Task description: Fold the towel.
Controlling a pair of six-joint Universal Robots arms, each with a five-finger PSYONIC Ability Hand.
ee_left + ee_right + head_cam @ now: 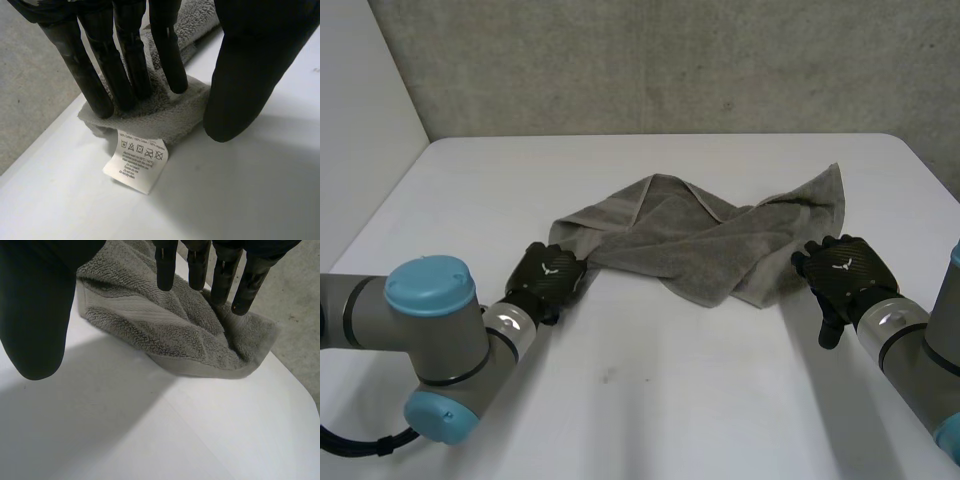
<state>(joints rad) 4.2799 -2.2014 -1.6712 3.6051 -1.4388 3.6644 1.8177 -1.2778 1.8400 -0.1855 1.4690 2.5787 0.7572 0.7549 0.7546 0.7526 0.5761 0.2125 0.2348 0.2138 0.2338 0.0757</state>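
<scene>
A grey towel (710, 240) lies crumpled and twisted across the middle of the white table (670, 400). My left hand (548, 272) is at the towel's near left corner. In the left wrist view its straight fingers (125, 65) press down on that corner (170, 115), just behind a white care label (136, 160), and the thumb (250, 75) rests on the table beside the cloth, apart from it. My right hand (842, 268) is at the towel's near right edge. Its fingers (200, 260) hang straight just over the cloth (175, 330), the thumb (35, 305) well aside.
The table meets a grey concrete wall (670, 60) at the back. Bare table lies in front of the towel, between my two arms. The table's right edge (300, 390) runs close beyond the towel's right corner.
</scene>
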